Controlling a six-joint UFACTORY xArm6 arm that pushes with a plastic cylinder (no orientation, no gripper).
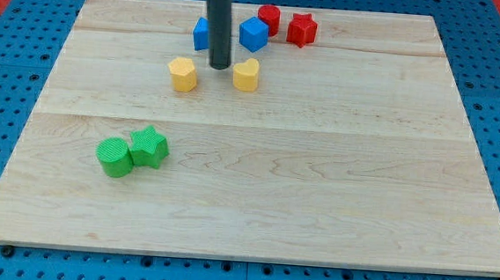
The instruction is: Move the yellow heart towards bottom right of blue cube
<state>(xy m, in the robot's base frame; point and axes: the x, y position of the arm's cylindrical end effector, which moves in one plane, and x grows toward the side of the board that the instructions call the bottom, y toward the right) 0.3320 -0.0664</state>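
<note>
The yellow heart lies near the view's top centre of the wooden board. The blue cube sits just above it, a little to the right. My tip stands just left of the yellow heart, a small gap apart, between it and a yellow hexagon block. The rod partly hides a second blue block behind it, whose shape I cannot make out.
A red cylinder-like block and a red star sit at the view's top, right of the blue cube. A green cylinder and a green star touch each other at the lower left. The board rests on a blue pegboard.
</note>
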